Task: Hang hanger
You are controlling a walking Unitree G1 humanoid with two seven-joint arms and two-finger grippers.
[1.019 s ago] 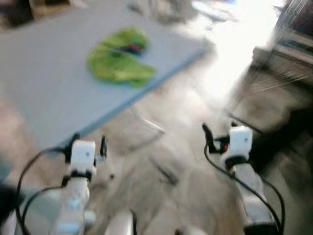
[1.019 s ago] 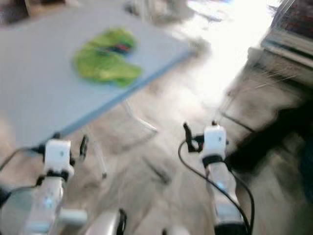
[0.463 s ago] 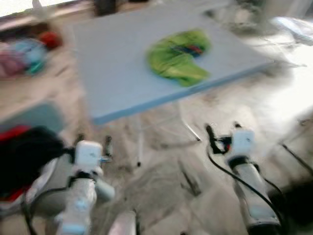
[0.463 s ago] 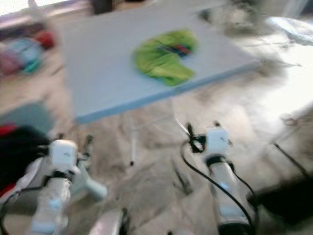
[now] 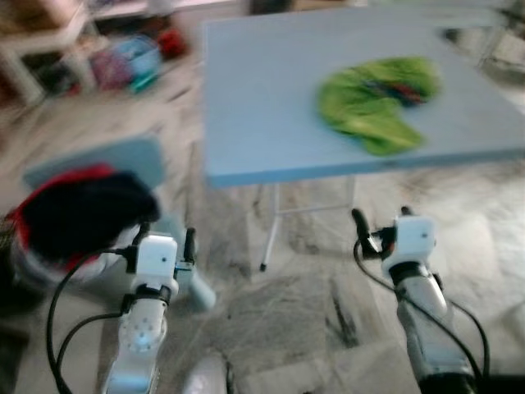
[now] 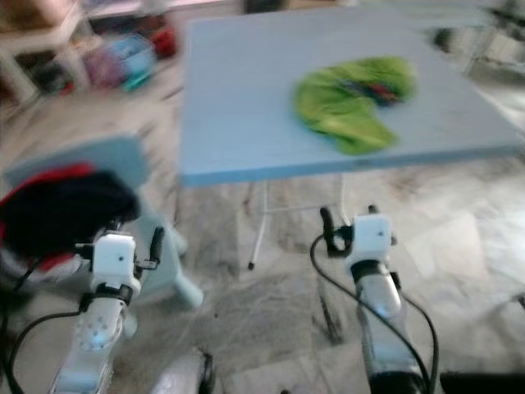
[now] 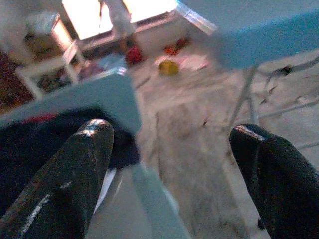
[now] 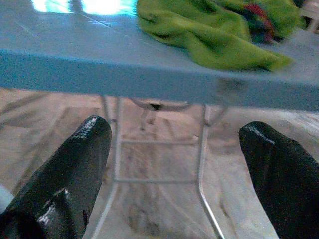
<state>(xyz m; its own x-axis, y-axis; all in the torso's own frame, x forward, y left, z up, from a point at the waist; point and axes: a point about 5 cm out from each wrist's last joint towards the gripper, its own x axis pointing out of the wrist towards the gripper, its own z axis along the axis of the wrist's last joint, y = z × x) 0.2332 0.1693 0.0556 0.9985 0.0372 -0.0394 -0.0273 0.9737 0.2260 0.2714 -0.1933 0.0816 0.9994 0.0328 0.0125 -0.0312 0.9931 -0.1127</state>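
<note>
Facing: a light blue folding table [image 5: 246, 98] on metal legs [image 5: 269, 230], seen from a walking robot's head camera, the picture blurred.
Table top: a crumpled green garment [image 5: 373, 98] with a patch of red and dark colour lies toward the table's right side; whether a hanger is inside it cannot be told.
Left gripper: the left gripper [image 7: 169, 164] is held low over the marbled stone floor [image 5: 287, 320], its two black fingers spread wide with nothing between them.
Right gripper: the right gripper [image 8: 177, 164] is raised in front of the table's near edge, fingers spread wide and empty, looking under the table top at the metal legs and up at the green garment.
Left side: a pale blue chair [image 5: 123, 164] stands near the left arm, with a heap of black and red clothing [image 5: 78, 209] piled on it.
Background: a white shelf [image 5: 37, 45] and bright pink and teal items [image 5: 131, 61] sit on the floor beyond the table's far left corner, too blurred to identify.
Writing: no readable brand, label or lettering can be made out.
</note>
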